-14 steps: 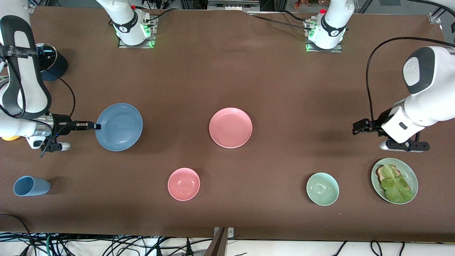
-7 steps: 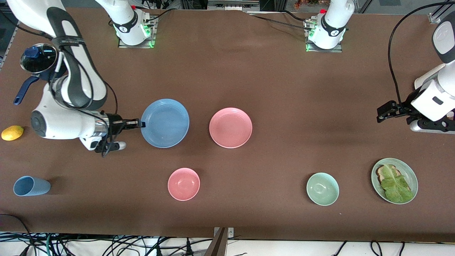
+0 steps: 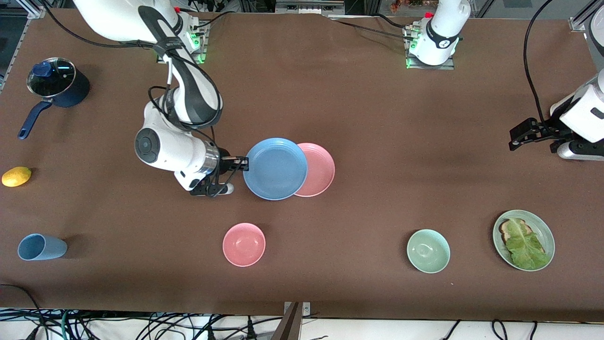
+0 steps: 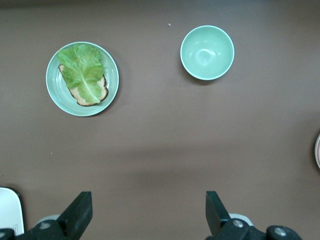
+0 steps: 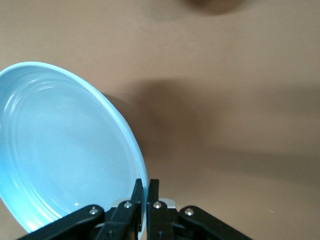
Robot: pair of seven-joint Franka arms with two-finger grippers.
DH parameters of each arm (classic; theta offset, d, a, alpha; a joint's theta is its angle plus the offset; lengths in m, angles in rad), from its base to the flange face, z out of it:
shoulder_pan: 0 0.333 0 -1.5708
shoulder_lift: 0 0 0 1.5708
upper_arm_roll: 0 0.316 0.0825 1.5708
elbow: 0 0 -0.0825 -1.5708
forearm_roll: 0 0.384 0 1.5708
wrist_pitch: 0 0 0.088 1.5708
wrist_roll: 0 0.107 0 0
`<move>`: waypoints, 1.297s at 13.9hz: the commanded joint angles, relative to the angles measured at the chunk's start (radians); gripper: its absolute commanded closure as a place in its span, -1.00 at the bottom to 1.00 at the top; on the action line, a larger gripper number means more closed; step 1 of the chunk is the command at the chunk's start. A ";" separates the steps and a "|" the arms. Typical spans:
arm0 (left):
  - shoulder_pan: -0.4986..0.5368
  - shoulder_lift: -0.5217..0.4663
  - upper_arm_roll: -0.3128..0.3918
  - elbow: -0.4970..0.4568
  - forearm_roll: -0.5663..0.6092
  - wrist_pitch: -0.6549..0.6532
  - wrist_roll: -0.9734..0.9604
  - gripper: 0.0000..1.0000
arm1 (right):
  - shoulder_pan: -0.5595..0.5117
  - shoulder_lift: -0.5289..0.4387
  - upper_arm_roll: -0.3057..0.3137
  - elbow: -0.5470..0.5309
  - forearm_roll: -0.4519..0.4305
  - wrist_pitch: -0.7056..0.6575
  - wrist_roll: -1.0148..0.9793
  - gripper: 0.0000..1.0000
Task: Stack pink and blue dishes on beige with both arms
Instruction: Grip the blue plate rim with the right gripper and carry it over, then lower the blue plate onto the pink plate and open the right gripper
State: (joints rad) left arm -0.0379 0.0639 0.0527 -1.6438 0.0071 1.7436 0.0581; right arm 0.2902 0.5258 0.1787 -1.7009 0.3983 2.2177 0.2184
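1. The table [image 3: 368, 118] is big and brown. We see no beige plate anywhere on it, so we cannot say where the stack should go.
2. The right arm [image 3: 179, 118] reaches out from its base to the middle of the table.
3. The left arm [image 3: 583, 118] waits at its own end of the table, well apart from the plates.
4. The blue plate [image 3: 275, 168] is up in the air, right at the tip of the right claw [image 3: 244, 164]. It hangs partly over the pink plate [image 3: 318, 170].
5. The pink plate lies flat on the table, just past the blue plate from the right claw.
6. We judge the task is only part done. The blue plate is picked up and nearly over the pink one, but it is not yet set down. No plate sits on a beige one.
7. The right claw is pressed tight on the rim of the blue plate. In the right wrist view its two fingers [image 5: 136, 200] pinch the thin edge between them.
8. The left claw [image 3: 523, 134] is spread wide and holds nothing. In the left wrist view only bare table lies between its fingers [image 4: 80, 212]. Out in front of it are a green plate with lettuce on bread [image 4: 82, 78] and a green bowl [image 4: 207, 52].
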 commanded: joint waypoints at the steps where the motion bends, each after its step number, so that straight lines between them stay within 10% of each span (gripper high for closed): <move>1: 0.016 -0.036 -0.008 -0.001 0.014 -0.058 0.009 -1.00 | 0.056 0.042 -0.007 0.004 0.001 0.097 0.052 1.00; 18: 0.029 -0.024 -0.011 0.035 -0.009 -0.156 0.011 -1.00 | 0.161 0.137 -0.015 -0.009 -0.015 0.197 0.064 0.82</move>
State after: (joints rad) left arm -0.0150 0.0243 0.0476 -1.6356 0.0068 1.6087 0.0576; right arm 0.4482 0.6704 0.1700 -1.7039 0.3948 2.4081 0.2709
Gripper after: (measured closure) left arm 0.000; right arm 0.952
